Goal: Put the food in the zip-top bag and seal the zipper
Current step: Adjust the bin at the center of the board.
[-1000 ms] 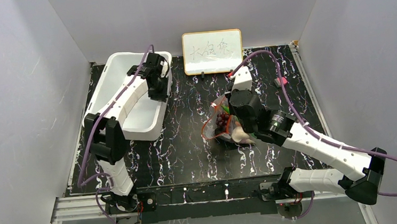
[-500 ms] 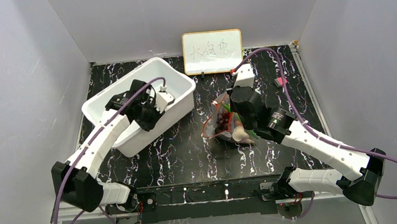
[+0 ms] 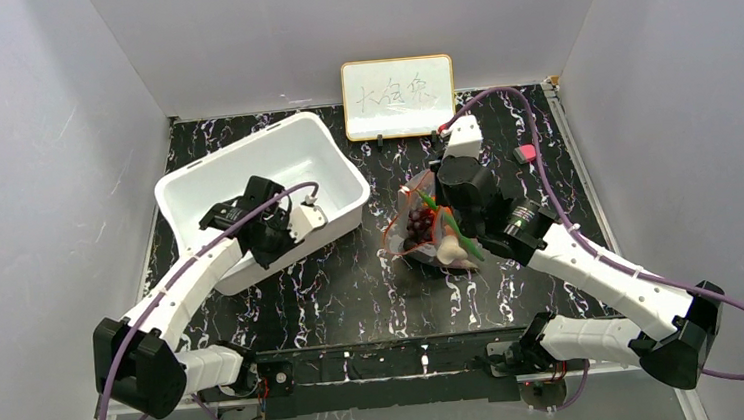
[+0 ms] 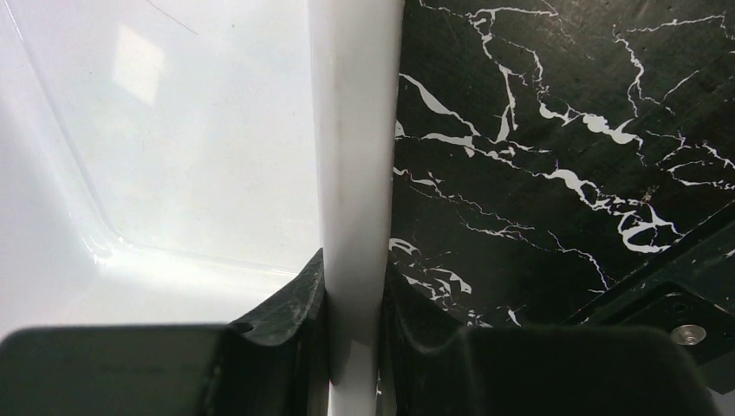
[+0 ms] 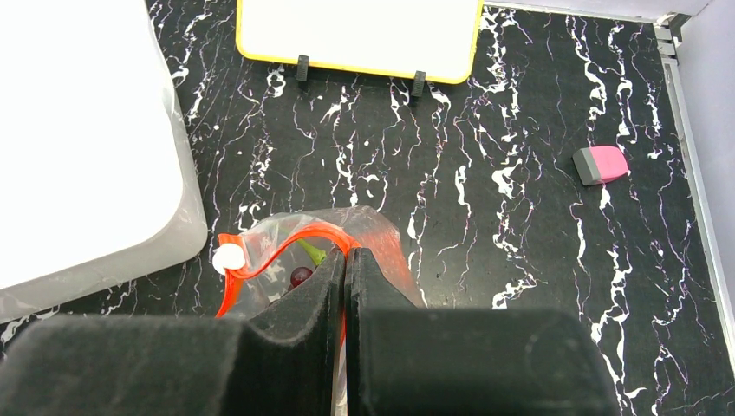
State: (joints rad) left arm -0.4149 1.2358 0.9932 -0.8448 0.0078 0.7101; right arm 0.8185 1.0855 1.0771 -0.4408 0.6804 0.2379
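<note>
White plastic is sitting between the fingers of your left gripper (image 4: 354,276). They are clamping the thin rim of the white rectangular plastic bin (image 3: 265,173), one finger inside the wall and one outside. I am reading that grip as a way of steering the bin, which is resting close beside the bag on the black marble-patterned table (image 3: 354,282). Your right gripper (image 5: 345,256) is pinching its fingers together on the mouth of the crinkly clear zip-top bag (image 5: 377,230), right at the red-orange zipper strip (image 3: 388,241). That pinch is keeping the bag propped near the middle of the table rather than slumping. The toy food is lying inside it: a dark red-purple grape bunch (image 3: 417,224), a green bit (image 5: 310,251) and, it seems, a whitish piece (image 3: 449,254). The mouth is gaping in a loop, so sealing is looking like the remaining step, and that pinch is probably anchoring one end of the strip for it
</note>
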